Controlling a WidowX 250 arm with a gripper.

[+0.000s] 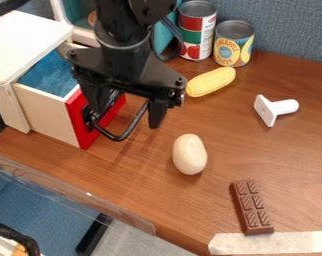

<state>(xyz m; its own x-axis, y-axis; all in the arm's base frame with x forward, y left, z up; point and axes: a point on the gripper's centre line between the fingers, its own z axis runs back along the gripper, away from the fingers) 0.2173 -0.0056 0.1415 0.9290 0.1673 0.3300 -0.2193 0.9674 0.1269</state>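
Blue padded partition point(290, 30) across the back, brown wood-grain tabletop point(143, 175) in front, and we read it as a dial with twelve at the far side. Over at ten o'clock hangs the black gripper point(125, 120), fingers apart, right up by the black wire handle point(115, 138) on the red front point(80, 125) of a drawer point(47, 112). That drawer sits at nine to ten o'clock, partly out of its white cabinet point(23, 50), blue inside. Contact with the handle? Can't tell from this angle. And here's the danger: fingers so close to that loop could snag it, and a sideways swing might drag drawer and cabinet askew. Come in too low and a fingertip could scrape the wood; press skewed on the red front and the drawer may jam. Watch one o'clock, too: yellow corn point(211, 82) near the gripper, easily rolled by a wide sweep, two cans point(197, 30) point(234, 45) behind it. Pale egg point(190, 154) at five, ready to roll if nudged; chocolate bar point(252, 207) nearer us, white plastic piece point(276, 109) towards three.
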